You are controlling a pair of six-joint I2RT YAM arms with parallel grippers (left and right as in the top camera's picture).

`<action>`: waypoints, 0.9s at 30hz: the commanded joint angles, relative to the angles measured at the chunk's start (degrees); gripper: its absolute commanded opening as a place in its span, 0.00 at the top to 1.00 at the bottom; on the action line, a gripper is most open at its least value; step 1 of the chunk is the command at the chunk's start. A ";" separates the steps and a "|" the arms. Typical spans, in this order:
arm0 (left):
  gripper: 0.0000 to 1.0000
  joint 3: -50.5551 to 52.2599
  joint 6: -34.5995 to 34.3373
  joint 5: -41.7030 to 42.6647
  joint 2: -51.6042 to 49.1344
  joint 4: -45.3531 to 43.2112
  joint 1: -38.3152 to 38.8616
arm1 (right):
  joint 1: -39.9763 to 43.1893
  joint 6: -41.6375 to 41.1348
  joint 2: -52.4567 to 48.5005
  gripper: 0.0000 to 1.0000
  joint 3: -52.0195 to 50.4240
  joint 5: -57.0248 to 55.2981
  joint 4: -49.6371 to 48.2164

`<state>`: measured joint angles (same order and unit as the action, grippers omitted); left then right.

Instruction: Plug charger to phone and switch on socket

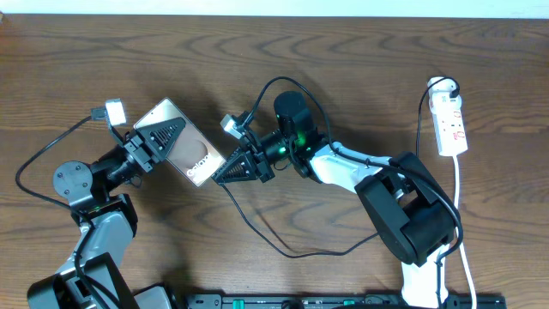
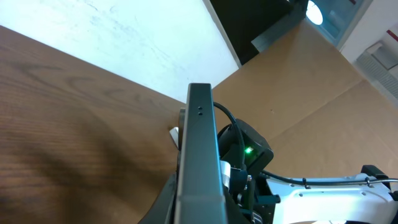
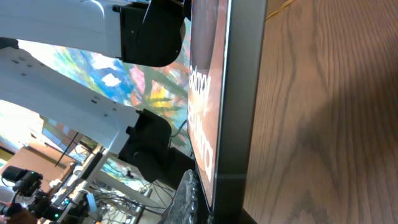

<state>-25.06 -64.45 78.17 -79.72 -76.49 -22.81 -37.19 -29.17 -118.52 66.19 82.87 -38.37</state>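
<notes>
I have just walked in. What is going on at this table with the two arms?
The left fingers are shut on the phone and hold it. The right fingers, shut on what seems to be the end of the charger, are at one short edge of the phone. The views do not show whether the tip is in. The socket lies at the far right, with neither arm near it.

1. A robotics lab: a grey-and-black left robot arm point(image 1: 99, 225) and a white-and-black right robot arm point(image 1: 360, 172) work at a dark wood-grain surface point(image 1: 257, 69).
2. Brown cardboard sheets point(image 2: 298, 93) stand against a white wall point(image 2: 124, 31).
3. Tangled cables and gear point(image 3: 106, 196) lie behind.
</notes>
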 commanded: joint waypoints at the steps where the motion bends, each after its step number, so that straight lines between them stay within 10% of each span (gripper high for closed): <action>1: 0.92 1.22 -0.07 10.34 0.37 0.31 1.62 | 0.79 -0.20 1.18 0.99 2.36 -7.96 -1.53; 27: 0.93 1.22 0.35 9.20 0.37 0.31 1.62 | 0.79 -0.52 1.18 0.73 2.36 -7.91 -1.51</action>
<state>-23.92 -63.94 82.74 -79.72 -75.68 -21.80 -37.19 -29.61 -118.34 67.18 79.26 -39.79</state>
